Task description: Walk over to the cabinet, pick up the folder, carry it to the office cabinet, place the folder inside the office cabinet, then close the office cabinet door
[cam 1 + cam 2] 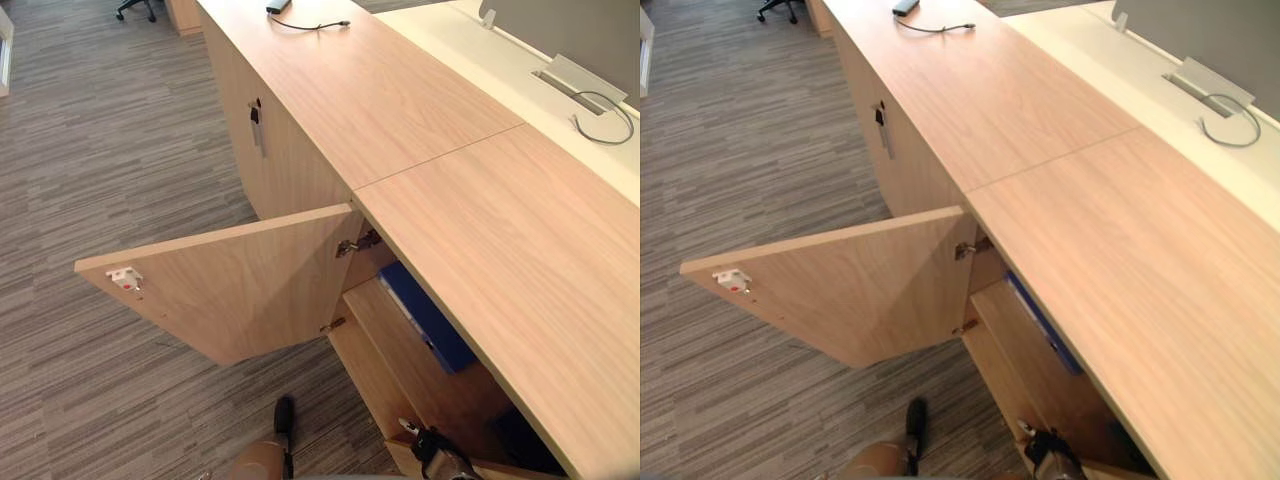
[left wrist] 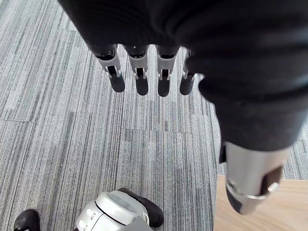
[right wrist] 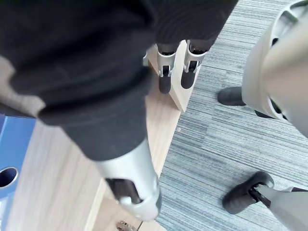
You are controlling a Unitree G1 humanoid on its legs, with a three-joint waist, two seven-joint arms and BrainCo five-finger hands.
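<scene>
Door-closing is being judged the step in hand, since the blue flat folder is lying inside the light wooden office cabinet, on a shelf under its top. The light wooden cabinet door is standing wide open, swung out toward 9 o'clock from its metal hinges.

The left hand is hanging over the grey striped carpet with fingers straight and apart, nothing being held. The right hand is being held at 6 o'clock of the opening, fingers likewise straight and empty, just beside a wooden edge.

A clean close is probably being served by flat fingers being laid near the door's free edge, by the white catch, on the face turned away from the opening, and swept in an arc toward 3 o'clock. The right hand is best being kept out of the gap.

Toward 12 o'clock a black cable is lying on the bench, and a dark key tag is hanging on the neighbouring door. A white desk is standing at 2 o'clock. None is judged to be blocking the swing.
</scene>
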